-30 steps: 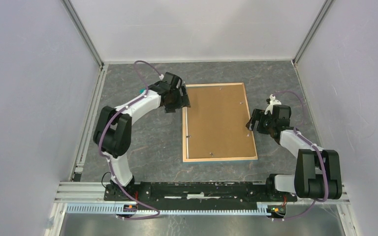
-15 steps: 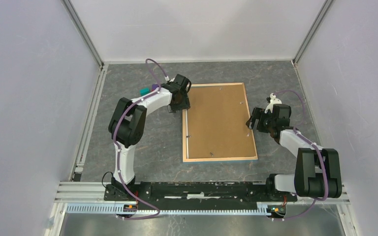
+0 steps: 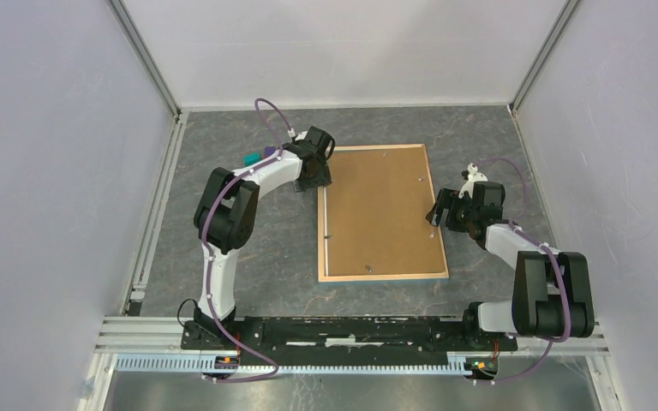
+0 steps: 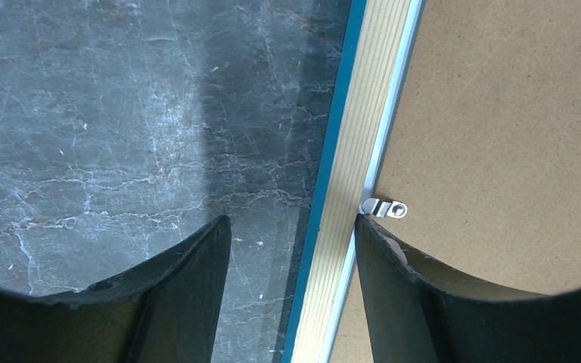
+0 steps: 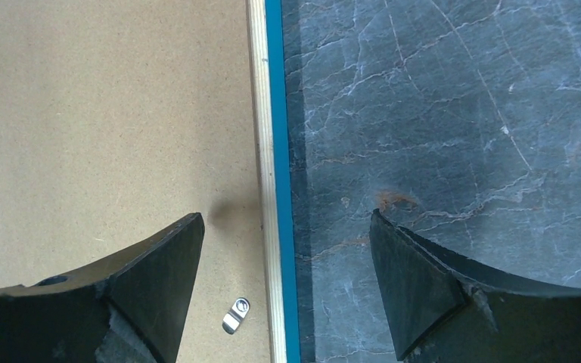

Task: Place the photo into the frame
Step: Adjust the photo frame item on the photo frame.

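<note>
The frame lies face down mid-table, pale wood back up, blue edge showing. A brown backing board fills it. The photo is hidden. My left gripper is open at the frame's left rail near the far corner. In the left wrist view that gripper straddles the wood rail, one finger over the table, the other at a small metal clip. My right gripper is open at the right rail. In the right wrist view it straddles the rail, with another clip beside it.
A small teal object and a small purple one lie on the dark marbled table behind the left arm. Grey walls close in the left, right and far sides. An aluminium rail runs along the table's left edge.
The left arm has swung right and its gripper has come onto the frame's left rail, jaws narrower than before. The right arm and the frame have not moved.
</note>
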Tool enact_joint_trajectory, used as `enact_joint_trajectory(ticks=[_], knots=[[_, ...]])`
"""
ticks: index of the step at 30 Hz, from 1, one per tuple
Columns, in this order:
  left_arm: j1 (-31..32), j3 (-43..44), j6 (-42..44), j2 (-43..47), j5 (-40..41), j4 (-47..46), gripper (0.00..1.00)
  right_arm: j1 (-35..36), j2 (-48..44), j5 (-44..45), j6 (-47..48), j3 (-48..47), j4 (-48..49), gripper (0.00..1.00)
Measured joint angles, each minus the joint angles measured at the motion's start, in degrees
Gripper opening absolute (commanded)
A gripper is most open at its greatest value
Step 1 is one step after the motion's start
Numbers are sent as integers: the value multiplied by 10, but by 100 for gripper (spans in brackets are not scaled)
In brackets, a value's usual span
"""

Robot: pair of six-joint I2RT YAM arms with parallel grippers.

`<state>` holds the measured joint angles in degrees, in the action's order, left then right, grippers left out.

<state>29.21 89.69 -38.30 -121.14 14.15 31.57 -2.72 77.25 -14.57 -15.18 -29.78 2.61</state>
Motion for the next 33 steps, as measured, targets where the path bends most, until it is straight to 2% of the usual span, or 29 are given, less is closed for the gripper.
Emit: enact_joint_trajectory(ticks=[15,22,24,29,33], knots=[[0,1,1,-2,16,-72,73,6,14,-13,1,0,15,84],[0,-10,2,4,-5,-89,86,9,15,-14,1,-1,14,84],[0,-38,2,26,-2,-76,90,9,15,-12,2,-1,14,84],[7,-86,-21,124,-7,31,93,9,15,-10,2,-1,14,84],[59,-122,-74,199,6,92,91,9,15,-10,2,-1,14,84]])
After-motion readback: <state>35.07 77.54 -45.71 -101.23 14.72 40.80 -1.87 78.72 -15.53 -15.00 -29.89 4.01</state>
